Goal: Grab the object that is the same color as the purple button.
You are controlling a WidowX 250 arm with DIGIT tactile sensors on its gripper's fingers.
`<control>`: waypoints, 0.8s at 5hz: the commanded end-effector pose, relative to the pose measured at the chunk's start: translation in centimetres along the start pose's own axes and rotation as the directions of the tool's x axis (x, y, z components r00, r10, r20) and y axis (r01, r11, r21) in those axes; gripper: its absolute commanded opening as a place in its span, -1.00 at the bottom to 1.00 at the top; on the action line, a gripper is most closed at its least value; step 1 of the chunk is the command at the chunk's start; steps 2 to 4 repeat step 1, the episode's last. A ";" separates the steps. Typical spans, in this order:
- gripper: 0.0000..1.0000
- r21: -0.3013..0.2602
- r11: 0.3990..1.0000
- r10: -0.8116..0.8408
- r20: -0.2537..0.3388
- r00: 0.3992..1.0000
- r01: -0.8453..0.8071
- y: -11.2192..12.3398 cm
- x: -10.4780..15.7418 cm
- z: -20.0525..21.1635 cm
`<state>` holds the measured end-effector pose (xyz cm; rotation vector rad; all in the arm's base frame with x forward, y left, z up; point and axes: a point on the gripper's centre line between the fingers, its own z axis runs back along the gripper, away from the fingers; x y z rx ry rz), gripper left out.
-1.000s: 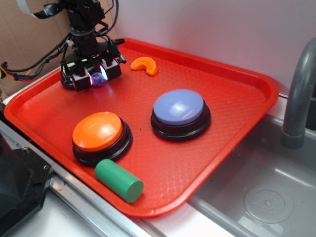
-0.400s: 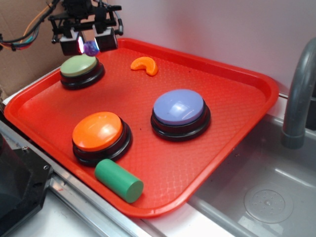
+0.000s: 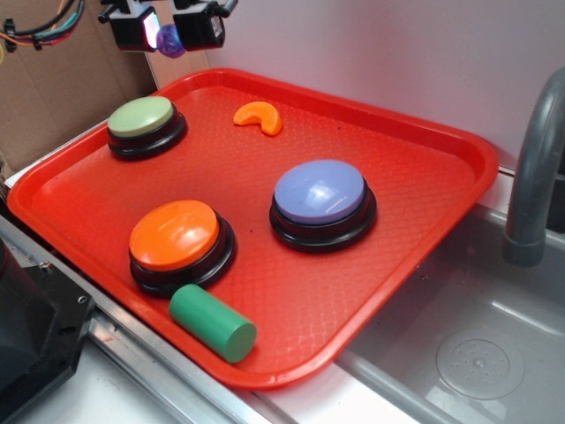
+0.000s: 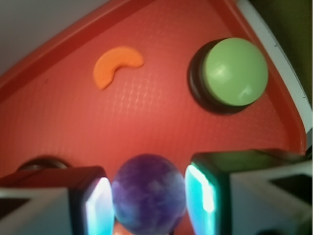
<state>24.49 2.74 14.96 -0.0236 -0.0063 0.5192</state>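
My gripper [image 3: 169,34] is raised high above the back left corner of the red tray [image 3: 424,212] and is shut on the small dark-purple ball [image 3: 169,41]. In the wrist view the ball [image 4: 148,193] sits squeezed between my two lit fingers [image 4: 100,205], well above the tray floor. The purple button [image 3: 319,192], pale blue-purple on a black base, stands near the middle of the tray, far to the right of and below my gripper.
A green-topped button [image 3: 141,117] stands under my gripper, also in the wrist view [image 4: 234,71]. An orange crescent slice [image 3: 259,116] lies at the back. An orange-topped button [image 3: 175,234] and a green cylinder [image 3: 212,321] are at the front. A sink [image 3: 468,353] with a grey tap [image 3: 534,168] is right.
My gripper has risen from the tray floor beside the green-topped button, carrying the purple ball up to the top of the exterior view.
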 end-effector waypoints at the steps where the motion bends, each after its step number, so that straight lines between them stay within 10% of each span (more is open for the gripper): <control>1: -1.00 0.023 0.983 -0.181 0.088 0.980 0.180 -0.6 -0.9 1.9; 4: -1.00 0.023 0.983 -0.181 0.088 0.980 0.180 -0.6 -0.9 1.9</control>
